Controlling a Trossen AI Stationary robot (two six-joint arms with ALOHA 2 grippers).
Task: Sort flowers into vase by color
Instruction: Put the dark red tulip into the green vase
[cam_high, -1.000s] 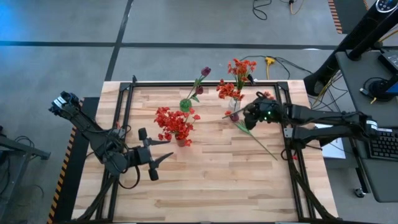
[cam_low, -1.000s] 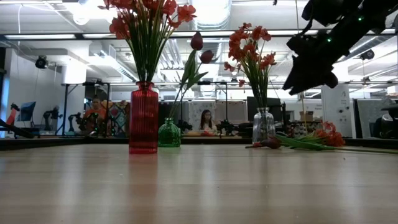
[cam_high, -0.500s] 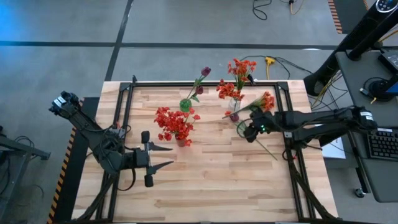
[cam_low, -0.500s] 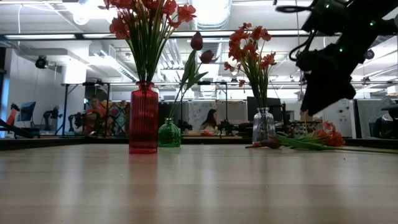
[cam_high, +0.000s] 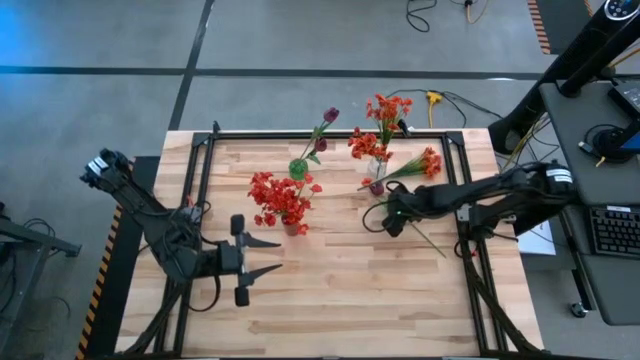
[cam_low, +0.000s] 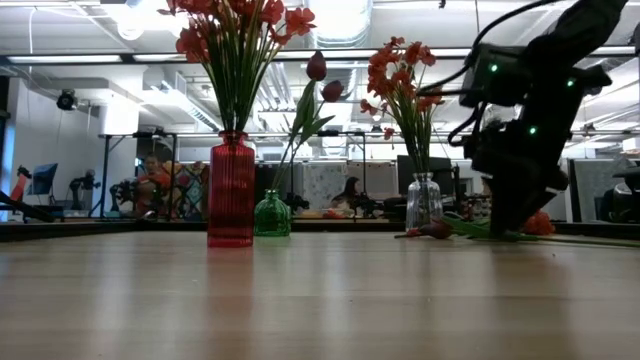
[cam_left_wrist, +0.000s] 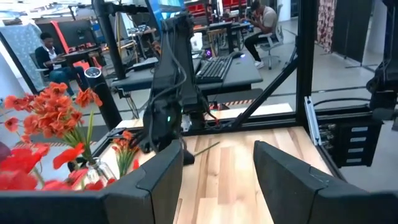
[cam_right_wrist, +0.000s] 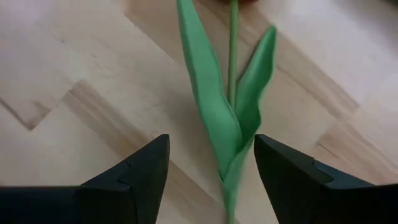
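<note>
From the high view I see a loose purple flower (cam_high: 377, 187) lying flat on the wooden surface (cam_high: 340, 290), its long axis on a diagonal: the dark bud points toward the clear vase (cam_high: 376, 170) and touches or nearly touches its base, while the thin stem trails away toward the surface's right edge. A loose orange-red stem (cam_high: 425, 163) lies just beside it, blooms toward the right rail. The right claw (cam_high: 392, 216) sits low over the purple flower's leaves, fingers spread; a second ago it was higher and nearer the clear vase, so it has slid down along the stem. The left claw (cam_high: 262, 257) waits spread over the front left of the surface (it has hardly drifted). The red vase (cam_high: 293, 226) and green vase (cam_high: 298, 167) stand filled. In the low view the right arm hangs down just in front of the lying flowers, where before it was well above them. In the left wrist view I see the spread fingers (cam_left_wrist: 155, 180) and the other arm beyond. In the right wrist view the stem and its green leaves (cam_right_wrist: 227, 118) run lengthwise between the parted fingers (cam_right_wrist: 134, 177), untouched.
</note>
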